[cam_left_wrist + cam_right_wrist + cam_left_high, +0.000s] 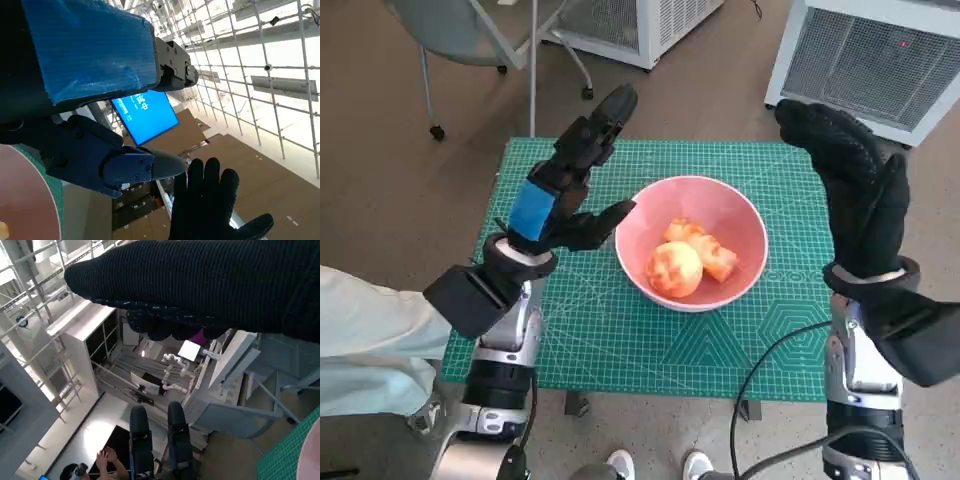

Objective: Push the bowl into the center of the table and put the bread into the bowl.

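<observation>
A pink bowl (752,225) stands near the middle of the green cutting mat (620,340) that covers the table. Inside it lie a round bread roll (674,269) and a second piece of bread (710,254). My left hand (570,185) is raised just left of the bowl, fingers apart, holding nothing. My right hand (850,185) hovers beyond the bowl's right side, fingers stretched out and empty. The left wrist view shows the taped left hand (90,65), the right hand (212,205) with fingers spread, and an edge of the bowl (25,200). The right hand (210,285) spans the right wrist view.
A chair (470,30) and two white units (640,25) (880,60) stand past the table's far edge. A person's pale leg (360,330) is at the left, shoes (620,465) at the near edge. A black cable (770,370) hangs by my right forearm.
</observation>
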